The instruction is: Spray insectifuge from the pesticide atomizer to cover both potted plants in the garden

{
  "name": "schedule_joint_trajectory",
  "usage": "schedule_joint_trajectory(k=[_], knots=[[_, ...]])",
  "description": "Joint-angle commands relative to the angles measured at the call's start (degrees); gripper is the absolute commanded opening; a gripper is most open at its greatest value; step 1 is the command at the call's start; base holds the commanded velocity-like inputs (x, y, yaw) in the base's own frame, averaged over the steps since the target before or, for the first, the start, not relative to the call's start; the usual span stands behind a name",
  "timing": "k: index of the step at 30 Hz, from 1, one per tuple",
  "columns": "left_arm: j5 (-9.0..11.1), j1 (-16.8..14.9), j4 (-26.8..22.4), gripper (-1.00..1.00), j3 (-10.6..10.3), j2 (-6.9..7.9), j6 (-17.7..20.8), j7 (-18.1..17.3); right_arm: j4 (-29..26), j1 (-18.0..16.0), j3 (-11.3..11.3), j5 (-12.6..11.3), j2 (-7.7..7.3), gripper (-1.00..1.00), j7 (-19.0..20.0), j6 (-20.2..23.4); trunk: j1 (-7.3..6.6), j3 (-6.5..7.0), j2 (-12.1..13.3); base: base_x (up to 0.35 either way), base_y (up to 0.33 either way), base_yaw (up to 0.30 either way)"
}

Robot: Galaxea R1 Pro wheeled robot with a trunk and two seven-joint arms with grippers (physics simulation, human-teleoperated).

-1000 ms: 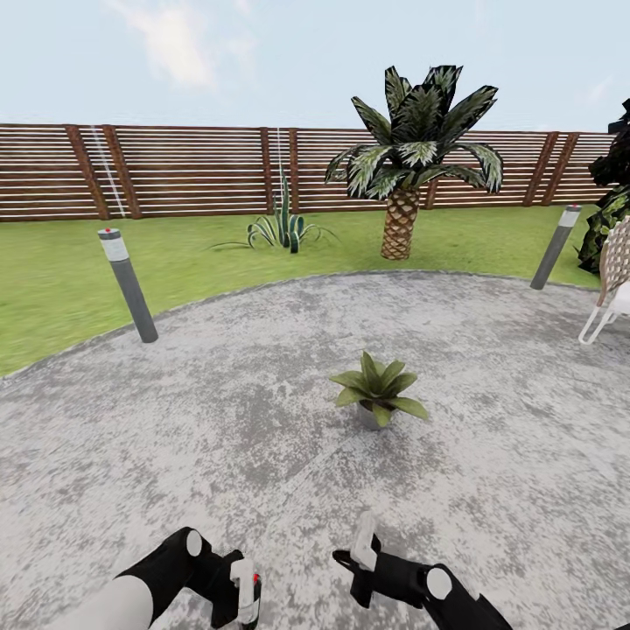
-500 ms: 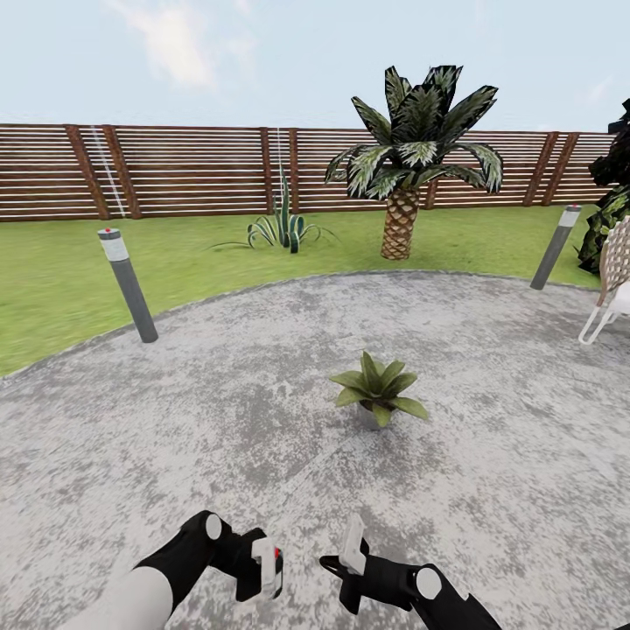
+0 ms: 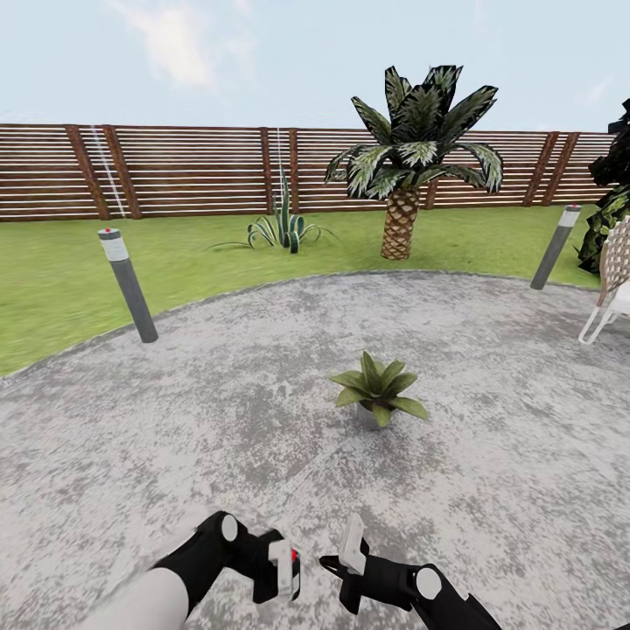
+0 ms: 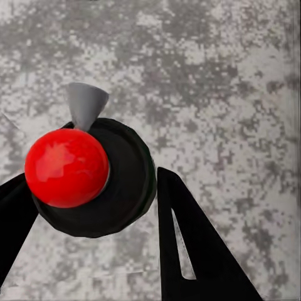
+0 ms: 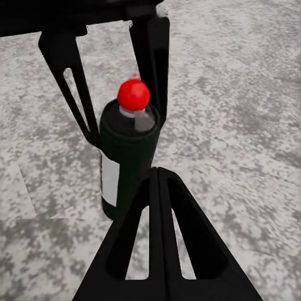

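The pesticide atomizer [image 4: 94, 188] is a black bottle with a red ball top [image 5: 133, 95] and a grey nozzle [image 4: 84, 105]. My left gripper [image 3: 280, 570] is shut on it, holding it upright low over the grey patio [image 3: 219, 411]. In the right wrist view the left gripper's black fingers [image 5: 66, 75] clasp the bottle [image 5: 125, 163] from both sides. My right gripper [image 3: 353, 538] sits just right of the bottle, its fingers [image 5: 153, 188] pressed together on nothing. One potted plant [image 3: 378, 391], a low green rosette in a grey pot, stands on the patio ahead of the grippers.
Two grey bollard lights [image 3: 129, 284] [image 3: 554, 248] stand at the patio's edge. A tall palm [image 3: 401, 175] and a spiky striped plant [image 3: 282, 229] grow on the lawn before the brown slatted fence [image 3: 175, 171]. A white chair [image 3: 610, 293] is at the right.
My left arm has carried the atomizer rightward and forward, closer to the right gripper. The right gripper shifted slightly left, then stayed still.
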Motion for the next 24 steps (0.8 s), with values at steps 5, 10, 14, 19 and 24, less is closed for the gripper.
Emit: schedule_joint_trajectory(k=[5, 10, 14, 19, 24], knots=[[-0.5, 0.0, -0.1, -1.00, -1.6, -1.14, -0.6, 0.0, 0.0, 0.0, 0.0, 0.5, 0.00, -1.00, -0.1, -0.3, -0.01, -0.05, 0.0, 0.000, 0.000, 0.000], [-0.5, 0.0, 0.0, -1.00, -1.8, -1.62, -0.8, -0.2, 0.0, 0.0, 0.0, 0.6, 0.00, -1.00, -0.1, -0.3, -0.01, -0.05, 0.0, 0.000, 0.000, 0.000], [-0.5, 0.0, 0.2, -1.00, -1.8, -1.79, -1.0, -0.2, 0.0, 0.0, 0.0, 0.5, 0.00, -1.00, -0.1, -0.4, -0.01, -0.05, 0.0, 0.000, 0.000, 0.000], [-0.5, 0.0, 0.5, -1.00, -1.8, -2.14, -1.2, -0.3, 0.1, 0.0, 0.0, 0.6, 0.00, -1.00, -0.1, -0.3, -0.01, -0.05, 0.0, 0.000, 0.000, 0.000], [-0.4, 0.0, 0.5, -1.00, -1.8, -2.56, -1.3, -0.3, 0.0, 0.0, 0.0, 0.6, 0.00, -1.00, -0.1, -0.4, -0.01, -0.05, 0.0, 0.000, 0.000, 0.000]])
